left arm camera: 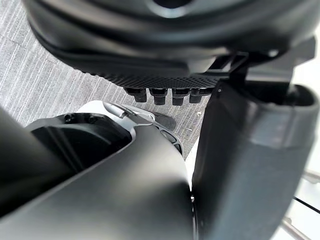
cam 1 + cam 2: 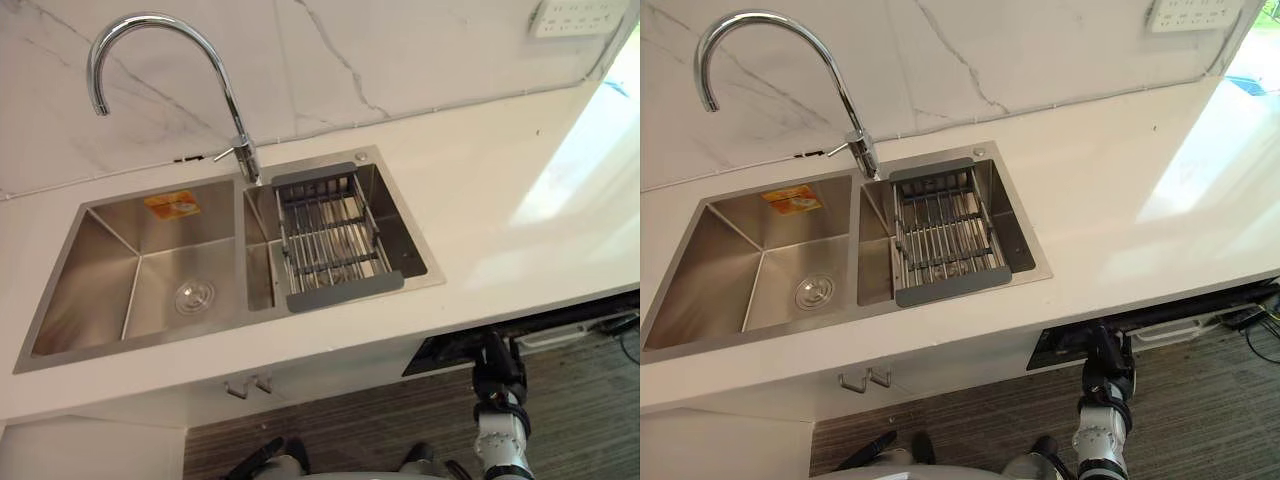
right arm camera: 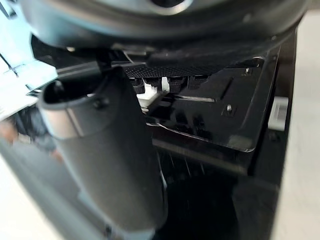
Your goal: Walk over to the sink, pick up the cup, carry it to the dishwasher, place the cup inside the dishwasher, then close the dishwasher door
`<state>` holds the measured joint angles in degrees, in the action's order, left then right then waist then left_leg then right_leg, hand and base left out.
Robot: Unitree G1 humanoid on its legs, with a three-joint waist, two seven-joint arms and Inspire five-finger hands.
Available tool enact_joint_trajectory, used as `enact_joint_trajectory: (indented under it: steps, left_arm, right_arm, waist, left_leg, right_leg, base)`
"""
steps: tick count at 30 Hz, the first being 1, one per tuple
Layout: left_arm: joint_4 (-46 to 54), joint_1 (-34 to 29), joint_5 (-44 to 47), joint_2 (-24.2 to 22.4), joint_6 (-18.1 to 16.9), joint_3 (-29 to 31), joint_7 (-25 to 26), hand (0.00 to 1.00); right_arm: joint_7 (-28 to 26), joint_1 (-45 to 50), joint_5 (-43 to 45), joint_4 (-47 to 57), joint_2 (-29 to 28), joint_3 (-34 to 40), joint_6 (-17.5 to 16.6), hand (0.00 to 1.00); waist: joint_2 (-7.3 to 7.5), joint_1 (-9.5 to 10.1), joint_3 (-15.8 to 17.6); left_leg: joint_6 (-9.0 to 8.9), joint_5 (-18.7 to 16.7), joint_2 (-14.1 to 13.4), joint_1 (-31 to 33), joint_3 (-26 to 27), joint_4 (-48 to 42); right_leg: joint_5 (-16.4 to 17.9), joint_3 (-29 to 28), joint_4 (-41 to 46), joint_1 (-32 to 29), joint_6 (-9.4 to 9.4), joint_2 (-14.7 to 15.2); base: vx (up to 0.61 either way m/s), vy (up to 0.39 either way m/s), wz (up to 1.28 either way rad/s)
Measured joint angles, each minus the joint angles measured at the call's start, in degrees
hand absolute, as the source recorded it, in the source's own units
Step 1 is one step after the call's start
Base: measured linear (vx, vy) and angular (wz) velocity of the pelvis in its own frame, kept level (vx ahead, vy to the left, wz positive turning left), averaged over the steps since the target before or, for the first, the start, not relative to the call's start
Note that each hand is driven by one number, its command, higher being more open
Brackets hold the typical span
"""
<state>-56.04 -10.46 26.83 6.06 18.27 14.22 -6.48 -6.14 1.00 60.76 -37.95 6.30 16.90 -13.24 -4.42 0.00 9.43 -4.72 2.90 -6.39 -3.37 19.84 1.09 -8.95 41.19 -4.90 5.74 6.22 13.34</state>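
1. White countertop (image 2: 480,200) under a veined marble wall carries a two-basin steel sink (image 2: 130,352). Its tall faucet (image 2: 247,160) stands at the divider, and a wire rack (image 2: 330,240) sits in the smaller basin so that dishes can drain.
2. What lies in the basins is a drain (image 2: 194,297), an orange sticker (image 2: 172,205) and the rack. Neither of my hands carries the cup, so I judge it is already inside the dishwasher, though I cannot confirm that.
3. Below the counter's edge, my right hand (image 2: 497,372) reaches to the top of the dishwasher door (image 2: 450,352), a glossy black panel that appears to stand a little ajar from the cabinet front.
4. From the wrist, my right hand's fingers (image 3: 170,82) lie straight beside the thumb and grip nothing. They are close to the door panel, placed, I judge, to push rather than pull; whether they touch it I cannot tell.
5. My left hand (image 1: 150,50) hangs over the grey floor (image 1: 30,75), fingers relaxed and empty, clear of the door's path.
6. Closing the door looks like the step in hand, and a flat, square push should seat it.
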Motion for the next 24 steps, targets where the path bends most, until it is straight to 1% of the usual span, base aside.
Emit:
enact_joint_trajectory:
  steps: [2,4,7,8,9,11,12,13,15,16,17,18,19,20,21,23,24]
  left_arm:
    - [0.0,0.0,-0.1,0.0,-0.1,0.0,-0.2,1.0]
    - [0.1,0.1,0.0,-0.1,-0.5,0.0,-0.4,1.0]
    - [0.3,-0.1,0.5,-0.7,-3.3,-0.6,-2.1,1.0]
    - [1.3,-1.1,2.1,-1.2,-5.6,-1.4,-3.4,1.0]
    - [2.7,-2.1,3.6,-1.8,-7.2,-2.3,-3.7,1.0]
    - [2.8,-2.8,6.1,-1.8,-7.9,-2.3,-3.9,1.0]
    - [3.2,-3.5,7.2,-1.8,-8.3,-2.3,-4.6,1.0]
    - [3.4,-3.9,7.9,-1.8,-8.6,-2.3,-5.0,1.0]
    - [3.6,-4.8,10.2,-1.7,-9.3,-2.4,-6.1,1.0]
    - [3.6,-4.9,10.2,-1.6,-9.4,-2.6,-6.4,1.0]
    - [3.6,-5.1,10.2,-1.2,-9.5,-3.4,-6.8,1.0]
    - [3.6,-5.2,10.2,-1.0,-9.5,-3.6,-7.2,1.0]
    - [3.6,-5.3,10.2,-0.4,-9.5,-4.6,-7.6,1.0]
    - [3.4,-5.4,10.2,0.1,-9.4,-5.6,-8.0,1.0]
    - [3.2,-5.4,10.1,0.2,-9.4,-5.9,-8.2,1.0]
    - [2.0,-5.2,8.7,1.5,-9.2,-7.1,-9.5,1.0]
    - [1.8,-5.1,7.9,2.4,-9.0,-7.8,-9.8,1.0]
  right_arm:
    - [-3.0,0.1,0.4,0.3,0.4,-2.3,0.5,1.0]
    - [-4.2,0.2,0.3,0.6,0.4,-3.9,1.1,1.0]
    - [-6.7,1.7,-1.4,2.0,1.5,-5.1,2.6,1.0]
    - [-8.0,2.7,-2.1,2.2,1.9,-5.3,3.3,1.0]
    - [-9.9,4.3,-1.9,2.2,2.4,-6.3,4.3,1.0]
    - [-12.3,6.8,-1.9,1.0,1.8,-6.3,5.2,1.0]
    - [-13.1,8.1,-2.7,-0.6,0.6,-5.9,5.1,1.0]
    - [-13.1,8.7,-3.9,-1.6,0.1,-5.7,4.9,1.0]
    - [-12.6,10.5,-11.7,-6.6,-0.7,-4.2,4.1,1.0]
    - [-12.2,10.9,-13.9,-7.7,-0.9,-3.5,3.7,1.0]
    - [-11.0,11.7,-18.0,-9.6,-1.1,-2.3,2.5,1.0]
    - [-10.1,12.4,-20.0,-10.4,-1.1,-1.8,1.9,1.0]
    - [-8.1,13.2,-23.9,-11.3,-1.2,-0.7,0.9,1.0]
    - [-6.0,14.1,-28.4,-11.7,-1.1,0.4,-0.2,1.0]
    - [-5.2,14.5,-29.9,-11.9,-1.0,0.8,-0.6,1.0]
    - [-2.4,15.2,-36.2,-12.3,-0.6,1.5,-1.5,1.0]
    - [-1.5,15.3,-38.2,-12.3,-0.5,1.5,-1.5,1.0]
  waist:
    - [-0.1,-0.18,0.0]
    - [-0.23,-0.15,0.1]
    - [-0.98,-0.01,0.6]
    - [-1.11,-0.02,0.6]
    - [-1.11,0.16,0.6]
    - [-1.12,0.55,0.6]
    - [-1.08,0.59,0.6]
    - [-1.06,0.6,0.6]
    - [-0.94,0.61,0.6]
    - [-0.91,0.62,0.6]
    - [-0.58,0.6,0.7]
    - [-0.51,0.55,0.7]
    - [-0.39,0.47,0.7]
    - [-0.28,0.3,0.7]
    - [-0.17,0.22,0.6]
    - [1.06,-0.1,-0.1]
    - [1.96,-0.19,-0.5]
  left_leg:
    - [0.03,-0.1,-0.3,0.4,0.1,-0.1]
    - [0.1,-0.2,-0.7,0.9,0.0,-0.2]
    - [-0.03,-0.2,-1.2,0.9,0.0,-0.2]
    - [-0.11,-0.2,-1.4,0.9,0.0,-0.2]
    - [-0.2,-0.2,-1.6,1.0,0.0,-0.1]
    - [-0.34,-0.1,-2.0,1.0,0.0,0.0]
    - [-0.5,0.0,-2.1,0.9,0.0,0.1]
    - [-0.54,0.0,-2.1,0.8,0.0,0.2]
    - [-0.63,0.2,-1.9,0.5,0.3,0.3]
    - [-0.61,0.2,-1.8,0.3,0.4,0.4]
    - [-0.59,0.2,-1.6,-0.1,0.6,0.7]
    - [-0.57,0.0,-1.5,-0.3,0.8,0.8]
    - [-0.58,-0.3,-1.5,-0.6,1.0,0.8]
    - [-0.61,-0.8,-1.4,-1.2,1.2,0.8]
    - [-0.66,-1.0,-1.4,-1.5,1.4,0.9]
    - [-0.34,-1.7,-0.5,-1.9,2.0,0.9]
    - [-0.19,-2.0,0.3,-2.0,2.3,1.0]
  right_leg:
    - [0.0,-0.2,-0.2,-0.4,-0.23,-0.2]
    - [0.2,-0.3,-0.2,-0.9,-0.64,-0.6]
    - [0.6,-0.3,-0.3,-1.0,-1.18,-1.1]
    - [0.7,-0.2,-0.3,-1.0,-1.35,-1.4]
    - [0.9,-0.2,-0.3,-1.0,-1.55,-1.6]
    - [1.2,-0.1,-0.3,-1.0,-1.54,-2.0]
    - [1.4,-0.1,-0.2,-1.0,-1.51,-2.1]
    - [1.5,0.0,-0.1,-1.0,-1.44,-2.1]
    - [1.5,-0.2,0.1,-1.0,-1.18,-1.9]
    - [1.4,-0.2,0.1,-0.9,-1.01,-1.8]
    - [1.4,-0.3,0.1,-0.8,-0.85,-1.7]
    - [1.5,-0.4,0.4,-0.8,-0.67,-1.5]
    - [2.1,-0.6,1.6,-0.9,-0.21,-1.1]
    - [3.5,-0.9,4.0,-1.2,0.13,-0.3]
    - [4.3,-1.2,5.6,-1.6,0.26,0.3]
    - [8.4,-2.6,13.7,-4.7,0.8,3.7]
    - [10.1,-3.4,17.4,-6.4,0.97,5.6]
  base:
    - [-0.03,-0.003,-0.05]
    - [-0.02,-0.005,-0.02]
    - [0.0,0.0,0.0]
    - [0.0,0.0,0.0]
    - [0.0,0.0,0.0]
    - [0.05,-0.026,0.01]
    - [0.07,-0.021,0.03]
    - [0.09,-0.006,0.0]
    - [0.1,0.012,-0.01]
    - [0.1,0.027,-0.02]
    - [0.08,0.025,-0.03]
    - [0.12,0.041,-0.06]
    - [0.09,0.038,-0.07]
    - [0.11,0.056,-0.08]
    - [0.1,0.065,-0.1]
    - [0.09,0.072,-0.1]
    - [0.07,0.077,-0.05]
